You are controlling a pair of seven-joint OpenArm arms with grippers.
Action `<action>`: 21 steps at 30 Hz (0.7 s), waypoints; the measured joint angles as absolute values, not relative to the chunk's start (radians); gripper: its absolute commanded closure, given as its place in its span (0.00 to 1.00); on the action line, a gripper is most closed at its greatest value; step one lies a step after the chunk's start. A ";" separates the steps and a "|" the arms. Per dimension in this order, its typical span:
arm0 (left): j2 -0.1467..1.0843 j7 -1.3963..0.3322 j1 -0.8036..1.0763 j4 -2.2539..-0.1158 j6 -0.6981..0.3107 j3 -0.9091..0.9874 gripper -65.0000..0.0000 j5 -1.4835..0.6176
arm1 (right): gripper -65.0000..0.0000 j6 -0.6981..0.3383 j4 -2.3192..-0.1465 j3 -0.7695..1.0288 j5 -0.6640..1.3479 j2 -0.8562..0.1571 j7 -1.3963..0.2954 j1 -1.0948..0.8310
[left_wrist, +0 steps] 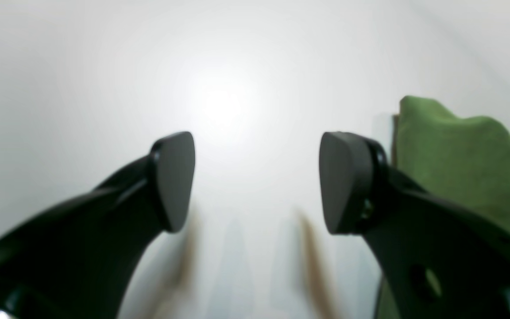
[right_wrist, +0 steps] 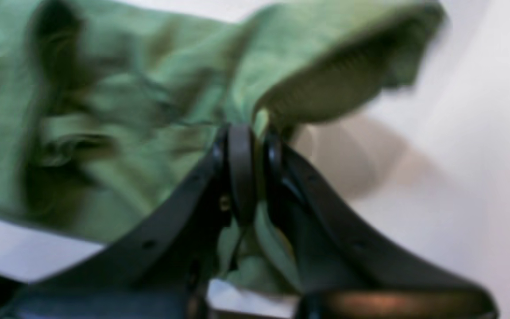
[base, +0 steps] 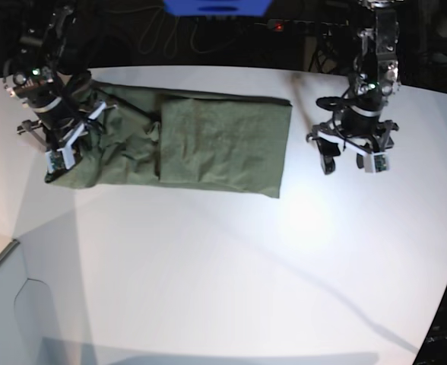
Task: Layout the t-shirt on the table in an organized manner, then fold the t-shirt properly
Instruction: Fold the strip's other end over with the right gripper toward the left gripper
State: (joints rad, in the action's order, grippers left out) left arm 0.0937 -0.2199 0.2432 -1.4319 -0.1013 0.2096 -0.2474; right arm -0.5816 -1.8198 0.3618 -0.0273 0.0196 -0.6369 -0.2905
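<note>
The olive-green t-shirt (base: 223,144) lies on the white table (base: 208,266) at the back left. Its right part is a flat rectangle and its left part is bunched and wrinkled. My right gripper (base: 68,148) is at the shirt's wrinkled left end. In the right wrist view it (right_wrist: 248,146) is shut on a fold of the t-shirt (right_wrist: 126,110), near a ribbed hem. My left gripper (base: 349,156) hovers over bare table just right of the shirt. In the left wrist view it (left_wrist: 257,177) is open and empty, with the t-shirt's edge (left_wrist: 458,159) beside its right finger.
A blue object (base: 216,6), cables and a power strip with a red light (base: 278,26) lie beyond the table's far edge. The table's curved edge (base: 3,258) runs along the lower left. White tabletop stretches in front of the shirt.
</note>
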 measured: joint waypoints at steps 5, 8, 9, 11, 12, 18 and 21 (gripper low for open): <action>0.092 -0.220 0.243 -1.432 -0.101 0.202 0.35 -0.247 | 1.00 -0.582 -1.873 0.236 -0.022 0.052 -0.632 -0.300; 0.091 -0.219 0.246 -1.432 -0.101 0.201 0.35 -0.247 | 1.00 -0.582 -1.872 0.152 -0.023 0.061 -0.639 -0.300; 0.091 -0.220 0.247 -1.432 -0.101 0.201 0.35 -0.247 | 1.00 -0.581 -1.871 0.122 -0.023 0.061 -0.639 -0.299; 0.085 -0.215 0.249 -1.423 -0.101 0.202 0.35 -0.247 | 1.00 -0.561 -1.868 0.050 -0.025 0.061 -0.643 -0.291; 0.082 -0.213 0.247 -1.410 -0.102 0.202 0.35 -0.247 | 1.00 -0.503 -1.864 -0.003 -0.028 0.059 -0.640 -0.282; 0.079 -0.217 0.248 -1.380 -0.101 0.201 0.35 -0.247 | 1.00 -0.363 -1.772 -0.224 -0.017 0.055 -0.628 -0.183; 0.080 -0.218 0.248 -1.380 -0.101 0.201 0.35 -0.247 | 1.00 -0.342 -1.698 -0.275 -0.022 0.055 -0.639 -0.134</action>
